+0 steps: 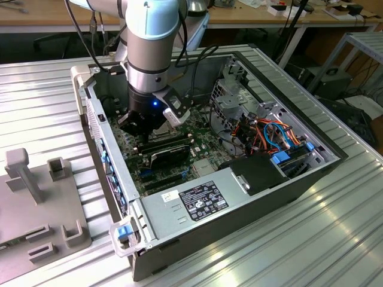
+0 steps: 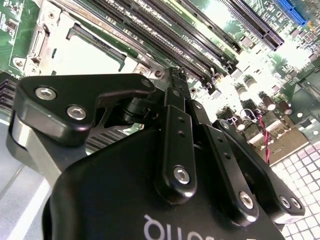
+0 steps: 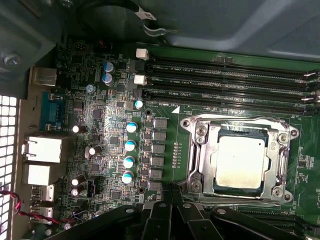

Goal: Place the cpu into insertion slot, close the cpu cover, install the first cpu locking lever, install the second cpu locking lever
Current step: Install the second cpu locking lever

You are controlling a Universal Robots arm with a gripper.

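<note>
Cpu (image 3: pixel 240 161) under its cover (image 3: pixel 239 159), memory slots (image 3: pixel 225 82) alongside, pressed-together tool (image 3: pixel 172 192) just beside.

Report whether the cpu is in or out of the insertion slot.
In. In the first wrist view the cpu lies flat inside the insertion slot, with the cpu cover framing it.

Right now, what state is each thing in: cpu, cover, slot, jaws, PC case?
cpu: seated flat in the slot, metal top up.
cover: closed down around the cpu.
slot: filled by the cpu.
gripper: jaws shut, holding nothing, beside the slot's frame.
memory slots: one filled, the others in view unfilled.
PC case: open, side panel off, board exposed.
</note>
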